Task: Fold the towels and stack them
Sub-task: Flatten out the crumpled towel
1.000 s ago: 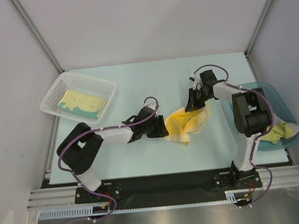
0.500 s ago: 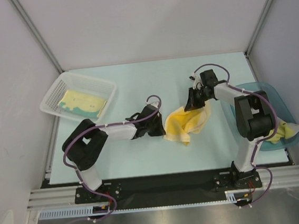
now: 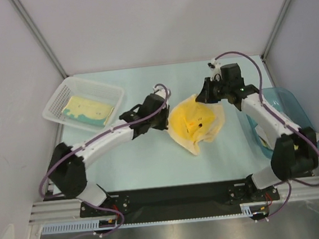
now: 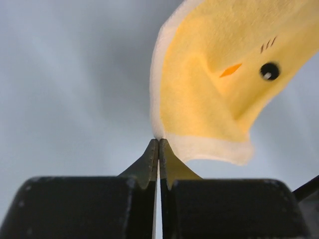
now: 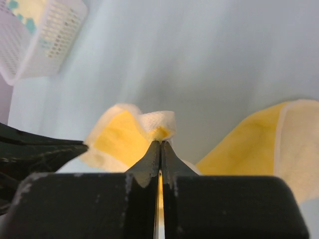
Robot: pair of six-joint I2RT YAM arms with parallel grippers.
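Observation:
A pale yellow towel with a chick face (image 3: 196, 122) hangs spread between my two grippers above the middle of the table. My left gripper (image 3: 169, 118) is shut on its left corner; in the left wrist view the tips (image 4: 158, 143) pinch the white edge and the chick-face towel (image 4: 214, 84) hangs beyond. My right gripper (image 3: 202, 97) is shut on the far right corner; its tips (image 5: 161, 143) pinch a bunched white-and-yellow corner of that towel (image 5: 122, 134). A folded yellow and teal towel (image 3: 88, 110) lies in the white basket (image 3: 56, 101).
The white mesh basket stands at the far left and shows in the right wrist view (image 5: 50, 35). A blue translucent tub (image 3: 291, 104) sits at the right edge, partly behind my right arm. Grey walls close in the table on three sides.
My left gripper has shut on the towel's corner. Both arms have risen and reached toward the far side, lifting the crumpled towel and spreading it so the chick face shows.

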